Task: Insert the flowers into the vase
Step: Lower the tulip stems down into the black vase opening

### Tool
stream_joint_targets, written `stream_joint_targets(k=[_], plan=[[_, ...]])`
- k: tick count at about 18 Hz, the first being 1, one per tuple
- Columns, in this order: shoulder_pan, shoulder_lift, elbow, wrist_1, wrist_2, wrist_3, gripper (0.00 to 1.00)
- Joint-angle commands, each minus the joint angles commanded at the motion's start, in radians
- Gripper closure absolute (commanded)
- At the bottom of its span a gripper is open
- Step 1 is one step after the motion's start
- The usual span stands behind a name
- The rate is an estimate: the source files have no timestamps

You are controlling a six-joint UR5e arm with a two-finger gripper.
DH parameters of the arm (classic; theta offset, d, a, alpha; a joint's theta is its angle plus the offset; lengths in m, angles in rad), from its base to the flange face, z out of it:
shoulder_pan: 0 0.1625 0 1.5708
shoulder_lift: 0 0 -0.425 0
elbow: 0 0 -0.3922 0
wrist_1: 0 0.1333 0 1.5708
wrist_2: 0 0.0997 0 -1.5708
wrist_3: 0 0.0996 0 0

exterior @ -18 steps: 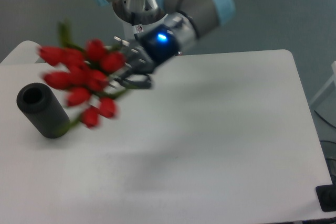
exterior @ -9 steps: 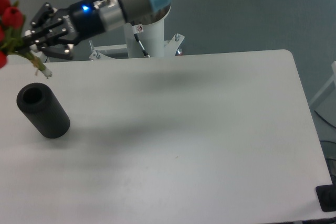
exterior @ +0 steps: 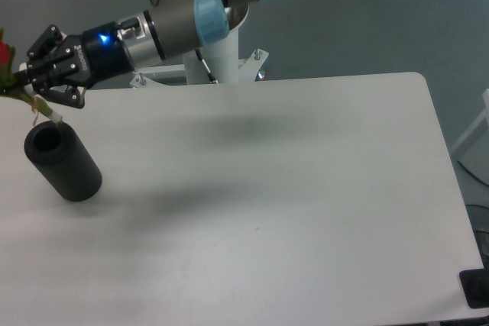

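At the far left edge of the 1 fixed view, the gripper (exterior: 32,89) reaches out leftward from the arm (exterior: 172,24) with its fingers drawn together on the stems of the flowers (exterior: 8,62). Most of the bunch lies outside the picture; only 1 red bud, a trace of green and the pale stem ends are visible. The stem ends slant down to the right and finish just above the rim of the vase (exterior: 61,160), close to its opening but, as far as can be judged, not inside it.

The vase stands on the white table (exterior: 306,188) near its left side, directly below the gripper. It is a plain matte black cylinder with thick walls and a round dark hole at the top. It appears to lean in this view, possibly from the camera angle; whether it is truly upright cannot be told.

Risks noted:
1. The stems are tilted and not clearly centred over the hole. A descent from this position could land them on the thick rim, bending them or pushing the vase over.
2. The bunch is held low on the stems and the heads are heavy and spread wide; on release it may tip the vase or slide out.
3. With the heads out of view, their condition cannot be checked.
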Motion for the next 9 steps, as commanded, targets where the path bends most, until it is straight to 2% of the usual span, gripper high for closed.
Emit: stream_joint_targets(k=[9], plan=[[-0.012, -0.031, -0.028, 0.000, -0.002, 0.060, 1.00]])
